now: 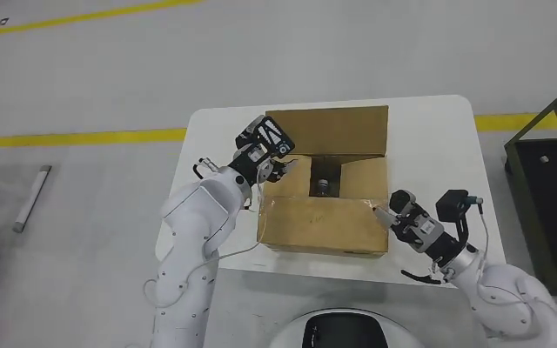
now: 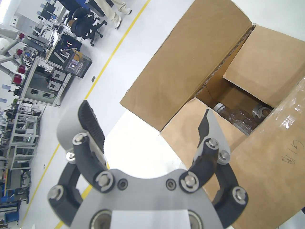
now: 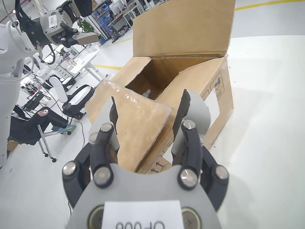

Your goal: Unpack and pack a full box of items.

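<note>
The box sits in the middle of the white surface, mouth facing up. Its long axis runs side to side across my front, parallel to the near edge of the surface. The far flap, one of the two long ones, stands raised and tilts away from me. The taped flap, the long one on my side, is folded over the near half of the top and has glossy tape across it. The two short end flaps are turned inward and leave a gap in the middle. Through that gap I can see a small metal part and a clear plastic bottle with a white cap down inside. My left end effector hangs at the left end of the box, above the short flap there, with its fingers spread wide and nothing between them. One finger is over the cardboard and the other is out over the bare surface. My right end effector is at the near right corner of the box and points along the long axis towards the other arm. Its fingers are apart, and the free corner of the taped flap lies in the space between them. I cannot tell whether either pad actually presses on the cardboard, but the fingers are not closed on it.
</note>
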You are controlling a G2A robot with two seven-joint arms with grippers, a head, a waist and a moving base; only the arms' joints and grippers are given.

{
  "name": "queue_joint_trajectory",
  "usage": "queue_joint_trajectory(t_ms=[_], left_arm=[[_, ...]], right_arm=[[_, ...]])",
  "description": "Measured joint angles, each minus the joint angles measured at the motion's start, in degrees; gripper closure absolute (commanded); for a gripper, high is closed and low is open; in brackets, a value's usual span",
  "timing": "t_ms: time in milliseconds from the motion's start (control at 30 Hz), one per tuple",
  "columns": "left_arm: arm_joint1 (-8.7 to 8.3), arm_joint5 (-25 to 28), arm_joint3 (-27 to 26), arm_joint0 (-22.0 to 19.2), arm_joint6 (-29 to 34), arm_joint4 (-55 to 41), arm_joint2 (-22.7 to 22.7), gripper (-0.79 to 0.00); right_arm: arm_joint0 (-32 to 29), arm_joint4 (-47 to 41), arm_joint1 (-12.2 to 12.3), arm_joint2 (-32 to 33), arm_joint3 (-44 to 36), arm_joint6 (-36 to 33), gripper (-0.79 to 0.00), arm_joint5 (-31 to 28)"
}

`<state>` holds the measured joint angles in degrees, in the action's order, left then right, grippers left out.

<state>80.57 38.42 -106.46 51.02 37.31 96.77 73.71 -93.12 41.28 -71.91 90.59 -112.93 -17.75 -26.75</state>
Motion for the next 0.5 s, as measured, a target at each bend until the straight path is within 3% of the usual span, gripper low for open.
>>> queue_joint_trajectory(t_ms=[233, 500], left_arm=[[0.0, 0.0, 0.0, 0.0, 0.0, 0.0, 0.0, -0.785], [0.0, 0.0, 0.0, 0.0, 0.0, 0.0, 0.0, -0.785]], right_arm=[[0.4, -3.6, 0.3, -0.2, 0.3, -0.9, -0.443, -0.3], [0.9, -8.3, 0.6, 0.0, 0.1, -2.2, -0.268, 0.0]])
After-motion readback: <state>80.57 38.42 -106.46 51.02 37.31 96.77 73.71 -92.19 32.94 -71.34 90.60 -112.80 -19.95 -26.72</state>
